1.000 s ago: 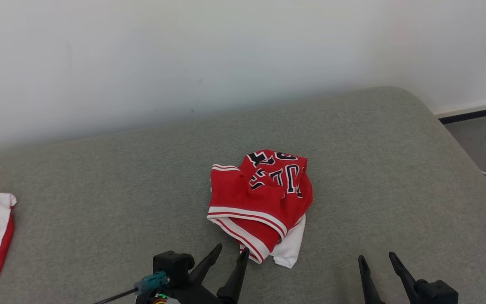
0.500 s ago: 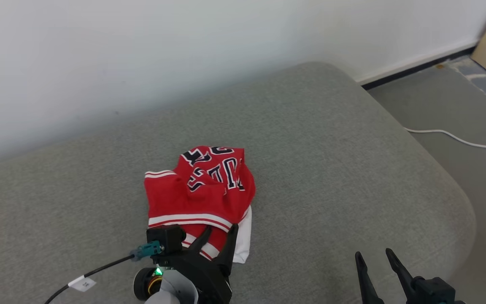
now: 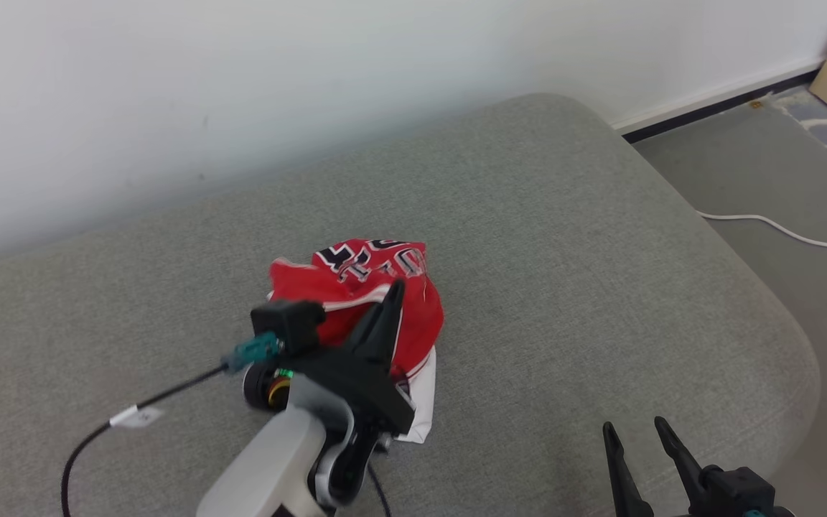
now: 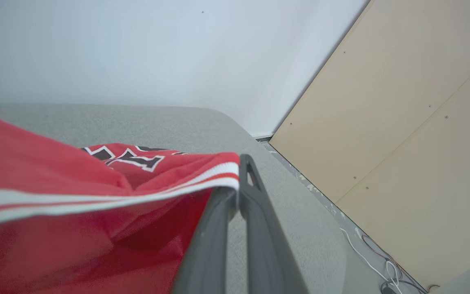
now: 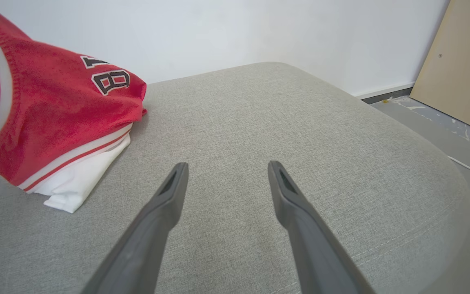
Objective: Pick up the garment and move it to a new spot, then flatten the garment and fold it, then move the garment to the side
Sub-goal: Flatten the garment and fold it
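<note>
The garment [image 3: 424, 316] is a red jersey with white-and-red striped trim and dark lettering, bunched on the grey cushion [image 3: 564, 237]. My left gripper [image 3: 393, 293] is shut on its striped hem, and in the left wrist view the garment [image 4: 55, 196] hangs from that pinched hem, lifted at the gripper [image 4: 239, 183]. A white layer still rests on the cushion under the red cloth. My right gripper [image 3: 632, 434] stands open low at the right, apart from the garment [image 5: 51, 122]; in its own view the right gripper [image 5: 227, 173] holds nothing.
The cushion's rounded right edge [image 3: 779, 316] drops to a grey floor with a white cable [image 3: 787, 231]. A white wall [image 3: 241, 86] runs behind, and a pale wooden panel [image 4: 402, 122] leans at the far right. A black cable [image 3: 90, 438] trails from my left wrist.
My left gripper went forward onto the garment's near hem, shut on it and raised it. The head camera swung right, dropping a red-and-white cloth out of view. The right gripper stayed open.
</note>
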`<state>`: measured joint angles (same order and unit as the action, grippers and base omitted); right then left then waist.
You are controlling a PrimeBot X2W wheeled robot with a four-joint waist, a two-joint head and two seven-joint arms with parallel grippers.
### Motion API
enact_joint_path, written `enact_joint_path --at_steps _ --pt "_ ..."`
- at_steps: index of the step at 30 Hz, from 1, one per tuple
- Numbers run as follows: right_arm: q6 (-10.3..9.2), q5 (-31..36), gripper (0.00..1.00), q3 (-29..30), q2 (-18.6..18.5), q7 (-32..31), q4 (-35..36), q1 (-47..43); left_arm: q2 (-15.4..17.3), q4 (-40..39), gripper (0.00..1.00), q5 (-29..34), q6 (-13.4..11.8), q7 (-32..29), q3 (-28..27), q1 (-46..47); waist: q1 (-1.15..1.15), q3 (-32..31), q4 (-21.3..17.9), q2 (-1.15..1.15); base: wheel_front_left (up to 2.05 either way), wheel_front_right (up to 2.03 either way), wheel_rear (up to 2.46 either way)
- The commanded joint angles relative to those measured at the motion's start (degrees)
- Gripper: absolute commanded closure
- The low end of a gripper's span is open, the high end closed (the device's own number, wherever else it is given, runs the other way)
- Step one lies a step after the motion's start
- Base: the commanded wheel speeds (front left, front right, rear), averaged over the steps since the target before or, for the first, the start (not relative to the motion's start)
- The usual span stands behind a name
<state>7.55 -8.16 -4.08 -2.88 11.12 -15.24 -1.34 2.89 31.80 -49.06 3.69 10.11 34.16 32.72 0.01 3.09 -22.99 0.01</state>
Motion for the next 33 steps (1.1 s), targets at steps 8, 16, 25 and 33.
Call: enact_joint_path --at_steps 8,16,25,33 --pt "-0.12 -0.22 0.00 0.60 0.00 0.18 -0.22 -0.48 -0.01 -6.58 1.00 -5.15 1.19 3.41 1.51 13.02 -0.01 -1.01 2.66 -0.01 0.00 0.00 0.00" --pt "-0.12 -0.39 0.00 0.27 0.01 -0.04 -0.08 -0.51 0.03 -13.43 1.00 -10.91 1.75 4.56 4.11 22.21 -0.01 -1.53 3.91 -0.01 0.00 0.00 0.00" --pt "-0.12 -0.67 0.00 -0.28 0.02 -0.22 0.05 -0.44 0.10 -16.95 1.00 -15.61 -1.16 5.07 2.39 25.39 -0.01 -1.41 6.23 -0.01 0.00 0.00 0.00" --pt "-0.12 -0.75 0.00 -1.05 0.01 0.08 0.13 -0.05 4.51 -7.15 1.00 -9.07 -6.05 5.11 -2.95 10.89 -0.01 -0.22 8.64 -0.01 0.00 0.00 0.00"
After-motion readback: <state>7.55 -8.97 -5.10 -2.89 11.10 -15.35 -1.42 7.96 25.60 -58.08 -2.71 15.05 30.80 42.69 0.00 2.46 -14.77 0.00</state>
